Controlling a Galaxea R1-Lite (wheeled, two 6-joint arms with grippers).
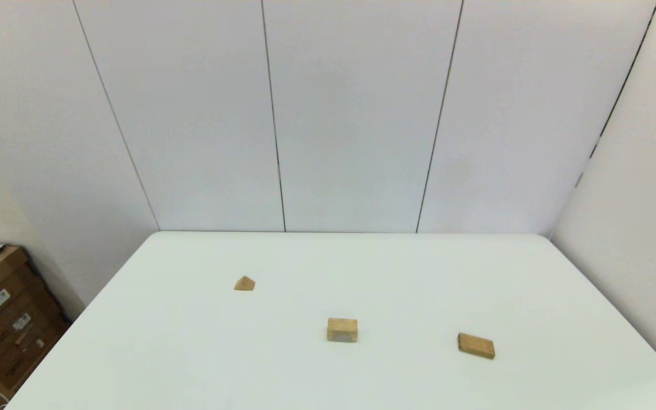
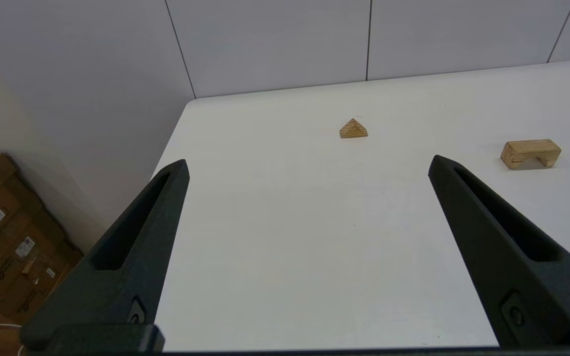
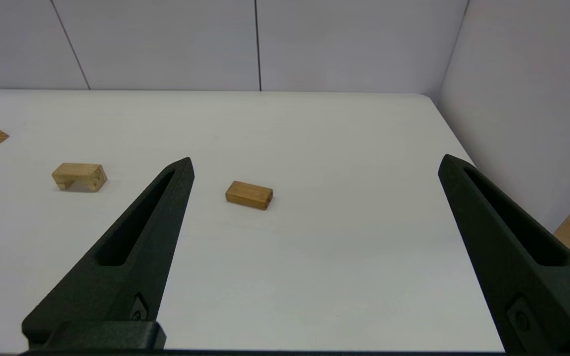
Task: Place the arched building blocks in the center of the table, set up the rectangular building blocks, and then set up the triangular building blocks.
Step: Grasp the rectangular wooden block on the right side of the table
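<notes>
Arch centred; stacking not begun.
The arched block (image 1: 342, 329) stands mid-tabletop (image 1: 362, 267); the rectangular slab (image 1: 476, 345) lies well right, the triangular prism (image 1: 244, 283) far left. Left gripper (image 2: 307, 165) and right gripper (image 3: 314, 165) hold jaws wide, empty.

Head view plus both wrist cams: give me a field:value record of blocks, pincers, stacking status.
arched block: mid-table, hollow down
rectangular block: lying flat, right of arch, apart
triangular block: left of arch, farther back, peak up
table: white
left pincer: open, holding nothing, out of head view
right pincer: open, holding nothing, out of head view
stacking: none yet
</notes>
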